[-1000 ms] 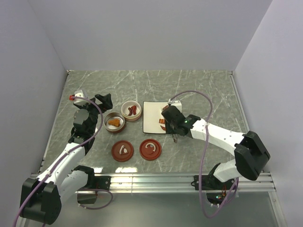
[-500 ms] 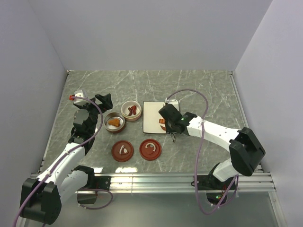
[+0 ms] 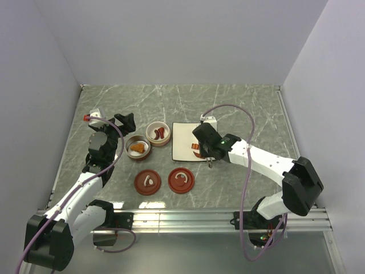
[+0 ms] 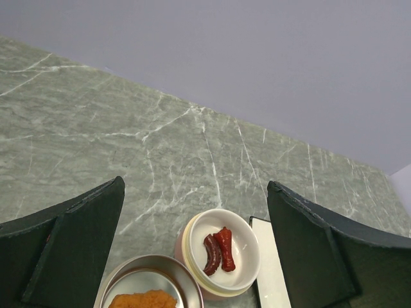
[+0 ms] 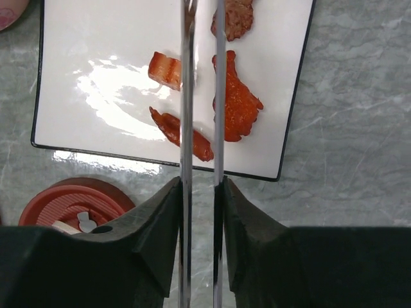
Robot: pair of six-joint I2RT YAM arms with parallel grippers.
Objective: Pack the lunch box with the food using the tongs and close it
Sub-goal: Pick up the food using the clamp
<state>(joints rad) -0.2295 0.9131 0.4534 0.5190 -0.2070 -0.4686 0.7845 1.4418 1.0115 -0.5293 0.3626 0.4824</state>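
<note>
My right gripper (image 5: pixel 200 186) is shut on the tongs (image 5: pixel 186 96), whose two thin silver arms run up between its fingers, slightly apart, over the white plate (image 5: pixel 77 38). Several red-orange pieces of food lie on that plate: a chunk (image 5: pixel 166 69), a strip (image 5: pixel 168 125), a larger piece (image 5: pixel 239 106) and a brown one (image 5: pixel 234 16). In the top view the right gripper (image 3: pixel 205 146) hovers over the plate's (image 3: pixel 181 134) near right side. The lunch box stands as two open containers: a metal one (image 3: pixel 137 153) with an orange piece (image 4: pixel 144 300) and a pink one (image 4: pixel 186 247) with two dark red pieces (image 4: pixel 220 249). My left gripper (image 4: pixel 196 186) is open above them, holding nothing.
Two red-brown lids (image 3: pixel 147 182) (image 3: pixel 181 180) with white handles lie on the marble table (image 3: pixel 239 108) in front of the containers. One lid (image 5: pixel 70 202) shows at the right wrist view's lower left. Grey walls close in the table on three sides.
The right arm has shifted a little over the plate's near right side with the tongs in its grip. The left arm has not moved.
</note>
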